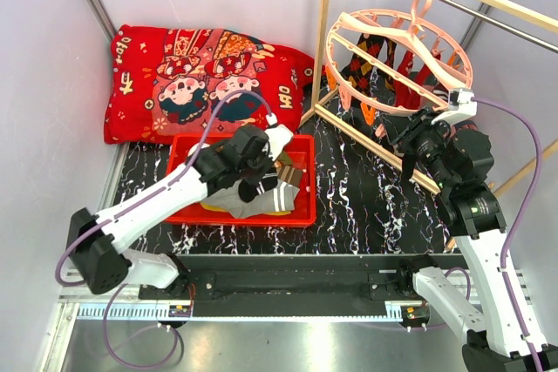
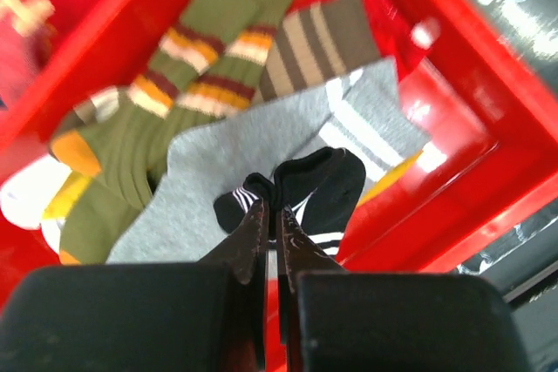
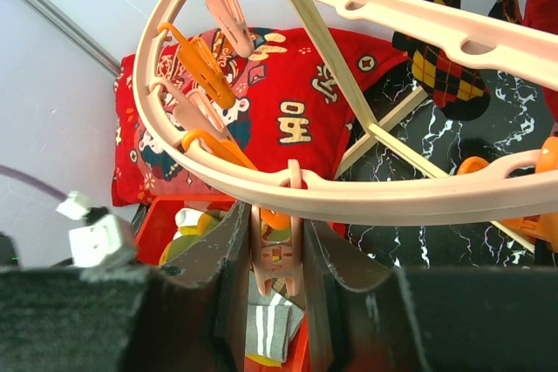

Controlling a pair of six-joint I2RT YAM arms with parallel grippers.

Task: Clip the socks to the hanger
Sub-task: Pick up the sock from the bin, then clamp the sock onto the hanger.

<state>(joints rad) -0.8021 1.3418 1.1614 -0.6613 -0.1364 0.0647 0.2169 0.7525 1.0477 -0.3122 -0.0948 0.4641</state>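
Note:
Several socks lie in a red bin [image 1: 301, 215]: olive striped socks [image 2: 166, 102], a grey sock [image 2: 218, 163] and a black sock [image 2: 331, 185] with white stripes. Inside the bin, my left gripper [image 2: 271, 208] is shut, pinching a fold of the black sock at its tips. The pale-pink round hanger [image 1: 397, 50] hangs from the wooden rack at the right, with argyle and red socks [image 1: 410, 71] clipped on it. At the hanger's near rim, my right gripper [image 3: 274, 211] is shut on a pink clip [image 3: 277, 254] that dangles from the ring [image 3: 392, 202].
A red cartoon-print cushion [image 1: 200, 76] lies behind the bin. Wooden rack poles [image 1: 324, 32] stand around the hanger, and one low bar [image 1: 375, 141] crosses the black marbled table. Orange and pink clips [image 3: 205, 58] hang along the ring's left side.

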